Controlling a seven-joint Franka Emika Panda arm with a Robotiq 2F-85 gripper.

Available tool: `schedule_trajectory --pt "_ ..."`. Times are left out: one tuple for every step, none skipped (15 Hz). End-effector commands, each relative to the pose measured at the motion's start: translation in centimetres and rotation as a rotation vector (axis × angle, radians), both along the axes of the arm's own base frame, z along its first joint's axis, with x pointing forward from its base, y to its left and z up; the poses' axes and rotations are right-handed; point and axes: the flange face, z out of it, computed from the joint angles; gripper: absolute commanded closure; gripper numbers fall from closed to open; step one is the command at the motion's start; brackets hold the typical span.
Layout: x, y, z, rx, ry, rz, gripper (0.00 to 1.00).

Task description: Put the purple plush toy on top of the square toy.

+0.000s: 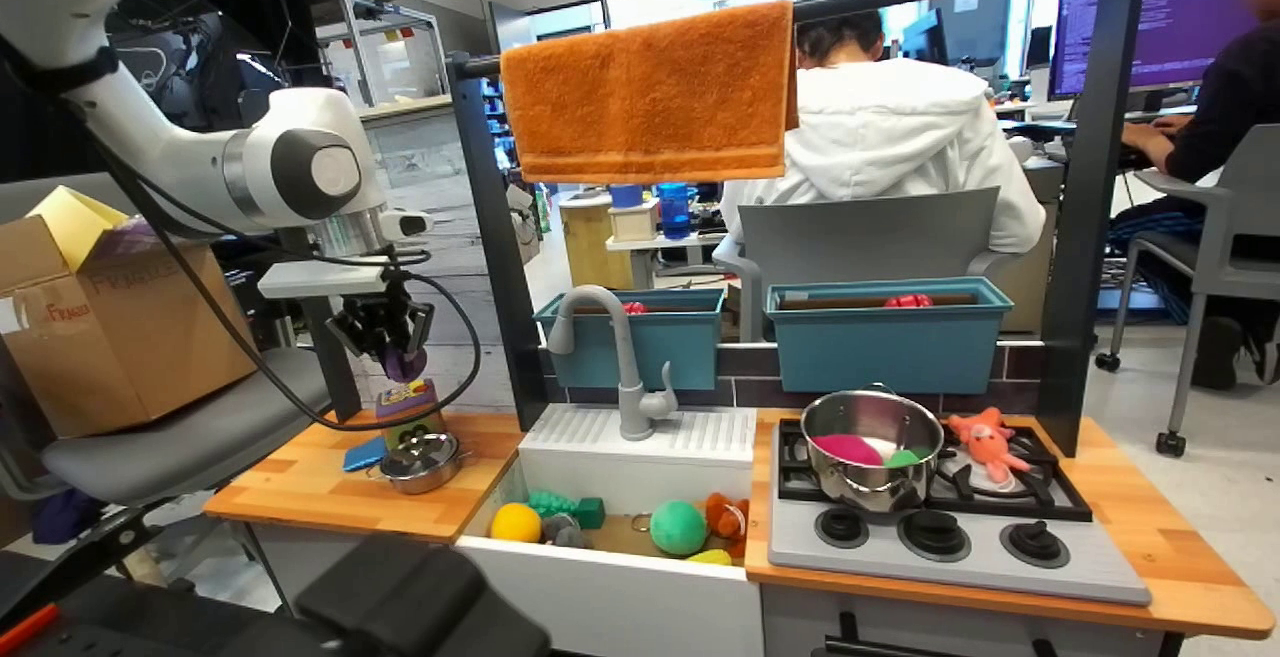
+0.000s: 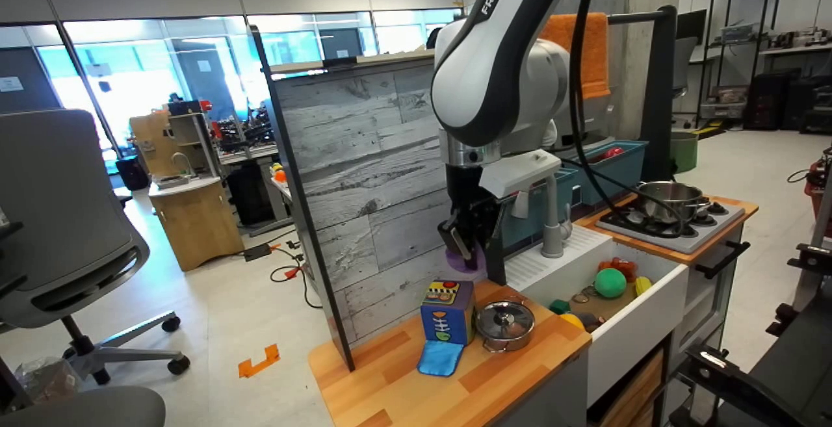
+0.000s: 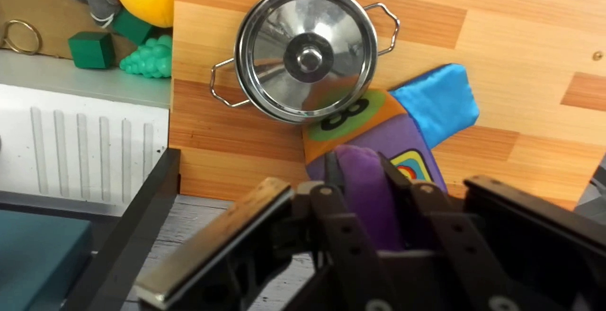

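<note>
the purple plush toy [image 3: 371, 202] is pinched in the gripper [image 3: 364, 171], whose jaws are narrowed around it, at the lower middle of the wrist view. it is held above the square toy [image 2: 448, 313], with a gap seen beneath it in an exterior view. if it is released from this height, or over the edge of the top face rather than its middle, it could be lost over the side, its shape being rounded. if it is lowered too far, the square toy, apparently soft, could be tipped or pushed into the lidded pot [image 3: 310, 57] just beside it. the arm [image 1: 190, 175] is extended from the upper left of an exterior view, its wrist bent so that the gripper is pointed mostly down, and its looped cable [image 1: 345, 427] is seen across the square toy there.
</note>
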Motion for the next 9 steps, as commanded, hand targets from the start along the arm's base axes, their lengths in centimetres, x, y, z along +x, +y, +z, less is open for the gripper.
schedule_trajectory --pt "-0.1 1.0 0.5 0.025 -0.007 0.069 0.95" --pt "-0.2 1.7 0.5 0.027 -0.005 0.084 0.95" --pt "-0.2 2.2 0.4 0.028 -0.003 0.097 0.95" --pt "-0.3 2.6 0.3 0.031 0.001 0.11 0.95" --pt "-0.3 3.0 0.1 0.035 0.007 0.119 0.95" --pt "-0.2 3.1 -0.2 0.039 0.013 0.124 0.95" --pt "-0.1 3.2 -0.7 0.042 0.024 0.126 0.95" --pt "0.0 3.1 -1.1 0.044 0.033 0.126 0.95" --pt "0.0 3.0 -1.5 0.046 0.04 0.127 0.95"
